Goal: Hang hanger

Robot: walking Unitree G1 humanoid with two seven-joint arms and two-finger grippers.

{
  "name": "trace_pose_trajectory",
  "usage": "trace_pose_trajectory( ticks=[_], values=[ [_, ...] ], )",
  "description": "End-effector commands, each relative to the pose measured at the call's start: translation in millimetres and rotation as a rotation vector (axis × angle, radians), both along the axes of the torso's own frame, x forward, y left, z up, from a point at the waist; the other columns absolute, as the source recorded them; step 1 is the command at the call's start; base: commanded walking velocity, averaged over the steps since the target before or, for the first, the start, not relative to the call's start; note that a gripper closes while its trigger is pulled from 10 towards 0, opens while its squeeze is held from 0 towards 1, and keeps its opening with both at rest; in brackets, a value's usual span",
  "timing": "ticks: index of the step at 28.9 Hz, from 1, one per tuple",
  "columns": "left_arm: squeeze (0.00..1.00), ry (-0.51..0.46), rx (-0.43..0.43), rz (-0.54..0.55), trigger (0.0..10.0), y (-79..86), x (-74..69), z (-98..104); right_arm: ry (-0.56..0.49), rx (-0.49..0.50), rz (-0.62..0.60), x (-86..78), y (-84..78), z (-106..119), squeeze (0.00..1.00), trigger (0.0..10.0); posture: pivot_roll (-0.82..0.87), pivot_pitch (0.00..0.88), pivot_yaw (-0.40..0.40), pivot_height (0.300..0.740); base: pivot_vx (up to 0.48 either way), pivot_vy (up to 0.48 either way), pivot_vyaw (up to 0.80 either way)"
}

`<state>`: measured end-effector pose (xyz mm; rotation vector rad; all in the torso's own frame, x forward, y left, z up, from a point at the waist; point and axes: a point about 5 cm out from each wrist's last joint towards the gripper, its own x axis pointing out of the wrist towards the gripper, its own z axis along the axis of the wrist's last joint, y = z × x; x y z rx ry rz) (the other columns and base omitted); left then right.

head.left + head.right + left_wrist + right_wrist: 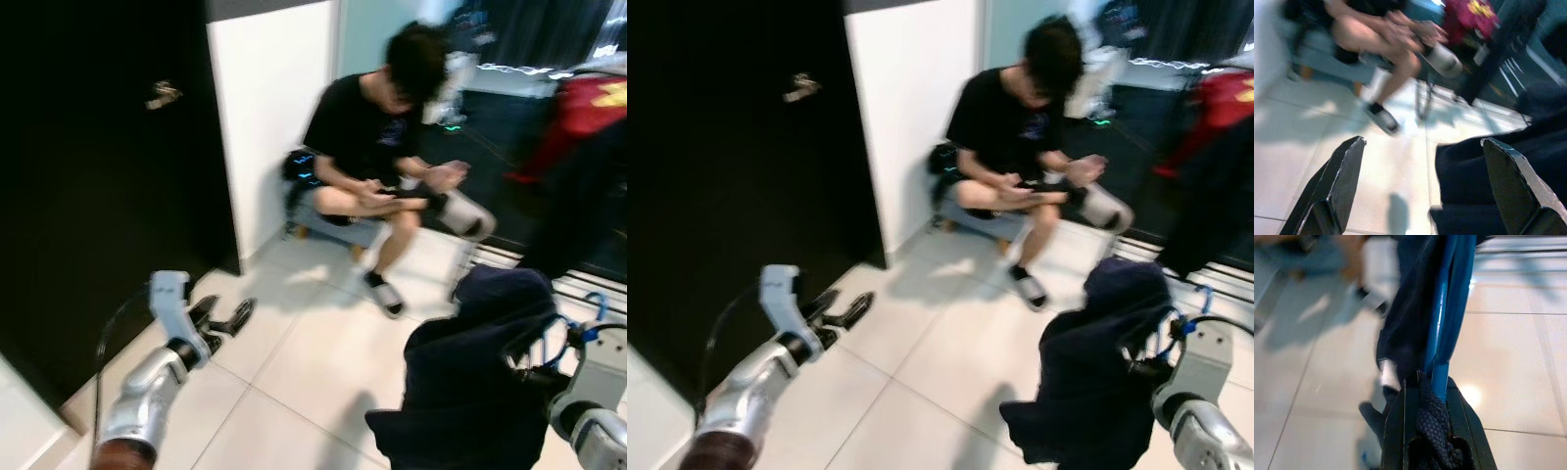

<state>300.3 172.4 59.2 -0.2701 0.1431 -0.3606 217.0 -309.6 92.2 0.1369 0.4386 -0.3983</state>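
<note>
The right claw (1426,396) clenches the blue hanger (1449,308), its length running straight away from the fingers; left claw (220,318) released.

It looked like a room in someone's home. The floor (294,372) was laid with large pale glossy tiles, and a white wall (269,117) met a tall black door (98,196) with a lever handle (163,94). A person (377,147) in a black T-shirt, shorts and slippers sat on a low stool (328,230) against the wall. Dark curtains (549,34) and a red garment (588,113) hung beyond.
</note>
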Motion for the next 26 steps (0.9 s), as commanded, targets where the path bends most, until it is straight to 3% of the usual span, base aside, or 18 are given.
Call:
trace_pose_trajectory(
  ticks=[1, 15, 26],
  values=[
    [0.00, 0.031, 0.022, 0.022, 10.0, -0.5, -4.5, -9, -0.015, -0.019, -0.050, 0.9, -3.8, -1, 0.00, 0.0, -0.13, 0.000, -0.016, 0.740, 0.000, 0.000, -0.80],
    [0.00, 0.021, 0.056, 0.065, 10.0, -5.1, -6.0, -5, -0.037, -0.037, -0.103, 6.4, -3.7, -3, 0.00, 0.0, -0.12, 0.000, -0.021, 0.740, 0.000, 0.000, -0.80],
    [0.00, -0.042, 0.145, 0.082, 10.0, -5.6, -1.0, 1, -0.081, -0.052, -0.088, 22.6, 9.9, -5, 0.00, 0.0, -0.11, 0.000, -0.015, 0.740, 0.000, 0.000, -0.80]
  ],
)
